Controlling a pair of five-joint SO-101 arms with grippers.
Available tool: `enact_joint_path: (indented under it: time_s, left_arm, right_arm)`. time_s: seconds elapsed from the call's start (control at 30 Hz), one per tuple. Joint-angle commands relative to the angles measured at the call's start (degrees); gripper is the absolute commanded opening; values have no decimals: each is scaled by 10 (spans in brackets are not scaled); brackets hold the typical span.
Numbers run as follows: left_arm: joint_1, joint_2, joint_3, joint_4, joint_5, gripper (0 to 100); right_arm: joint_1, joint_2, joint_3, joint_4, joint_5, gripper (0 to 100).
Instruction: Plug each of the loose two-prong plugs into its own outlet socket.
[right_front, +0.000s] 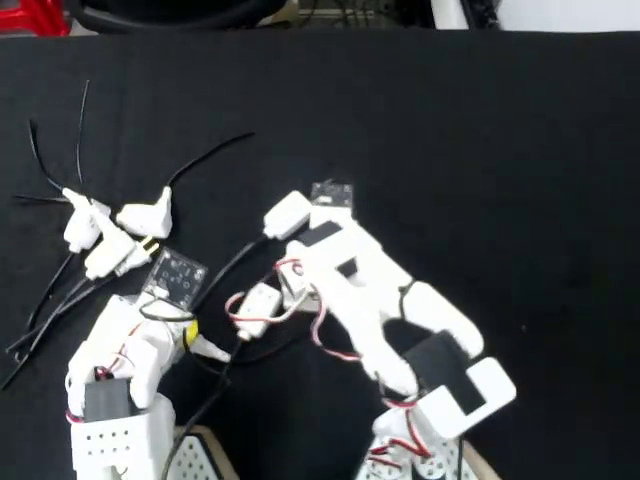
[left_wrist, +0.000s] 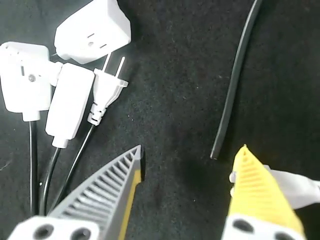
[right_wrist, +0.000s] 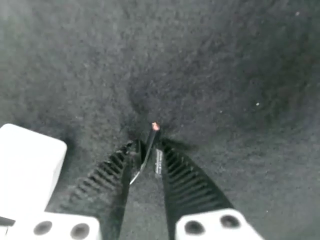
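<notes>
Lying on the black cloth (right_front: 500, 130) just short of the white outlet block (left_wrist: 92, 31): loose two-prong plug (left_wrist: 107, 86), white, untouched, out beyond the tips of the left gripper (left_wrist: 191, 148), closer to the grey finger (left_wrist: 107, 180) than to the yellow finger (left_wrist: 255, 180). Jaws spread wide, holding nothing. Long axis running from the cord end to the prongs, prongs aimed at the outlet block's slotted face. Left of the plug, near the outlet block: two more white outlet blocks (left_wrist: 67, 105) with black cords. Well apart from the outlet block: right gripper (right_wrist: 147, 150), jaws narrowed onto a thin black wire (right_wrist: 149, 142) with a bare copper tip, and a white block (right_wrist: 27, 170) just beside it.
</notes>
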Motion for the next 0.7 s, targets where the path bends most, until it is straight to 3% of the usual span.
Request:
enact_joint_path:
  time_s: [0.0,0.17,0.43,0.67]
  left_arm:
    - [-7,-5,11,-1,-5,289]
    - [-7,-5,11,-1,-5,289]
    - [-7,-5,11,-1,-5,289]
    - [-7,-5,11,-1,-5,289]
  right_arm:
    - [24,-2,-35,9,1,11]
    - [99,-21,-66,18,77,11]
    - [213,-116,-68,3,139,11]
    - [265,-124,-111,-22,312,13]
